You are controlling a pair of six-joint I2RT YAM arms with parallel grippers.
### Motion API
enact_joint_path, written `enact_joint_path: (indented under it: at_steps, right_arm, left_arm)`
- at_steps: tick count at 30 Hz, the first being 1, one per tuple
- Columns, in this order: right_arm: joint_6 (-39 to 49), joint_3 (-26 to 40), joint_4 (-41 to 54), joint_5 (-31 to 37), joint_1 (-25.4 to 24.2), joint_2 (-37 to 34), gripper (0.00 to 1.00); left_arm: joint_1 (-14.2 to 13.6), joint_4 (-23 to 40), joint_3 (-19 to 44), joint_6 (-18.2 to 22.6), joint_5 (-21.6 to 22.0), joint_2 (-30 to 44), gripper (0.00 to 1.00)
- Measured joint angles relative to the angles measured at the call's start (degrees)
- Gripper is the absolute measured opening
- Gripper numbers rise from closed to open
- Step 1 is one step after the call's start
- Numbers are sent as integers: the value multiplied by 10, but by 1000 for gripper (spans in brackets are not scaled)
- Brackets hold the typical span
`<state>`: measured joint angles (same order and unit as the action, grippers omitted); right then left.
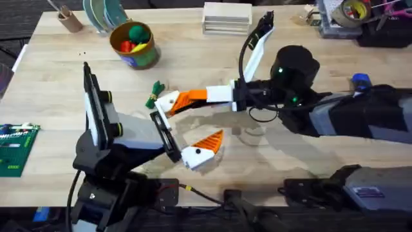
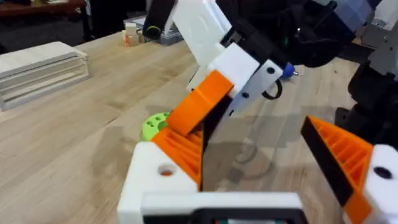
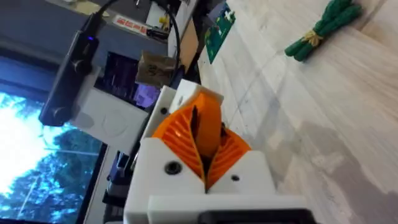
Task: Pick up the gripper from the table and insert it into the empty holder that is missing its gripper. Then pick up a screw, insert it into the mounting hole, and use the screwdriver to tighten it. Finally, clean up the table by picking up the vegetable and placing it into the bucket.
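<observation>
The right gripper [image 1: 188, 98] is clamped tight on the orange wedge [image 3: 200, 124] and reaches across to the left gripper [image 1: 183, 129], which is spread wide. The wedge sits right at the farther white finger block [image 1: 167, 103]; I can't tell whether it's seated or just leaning on it.

What I'd worry about:
- The wedge meets the block at an angle, so pushing now could jam it or shove the left finger sideways.
- Letting go before it's fully in would probably drop it onto the table [image 1: 64, 71].
- The toy vegetable [image 1: 154, 94] lies just to the left of that joint, so a slip could knock it away and make the cleanup harder. The bucket [image 1: 140, 58] is well clear at the far left, with toys already in it.

Writing: there's a band on the bucket and a red sticker in the right wrist view, but I can't read either one.
</observation>
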<state>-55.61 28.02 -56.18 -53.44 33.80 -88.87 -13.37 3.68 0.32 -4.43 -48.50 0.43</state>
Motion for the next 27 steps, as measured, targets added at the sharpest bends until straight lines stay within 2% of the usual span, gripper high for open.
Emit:
enact_joint_path:
  at_steps: [16,27]
  right_arm:
    - [12,14,2,69,39,-5,8]
    - [14,15,1,78,39,-8,8]
  left_arm:
    - [5,-1,0,0,21,0,992]
    - [5,0,0,0,4,0,993]
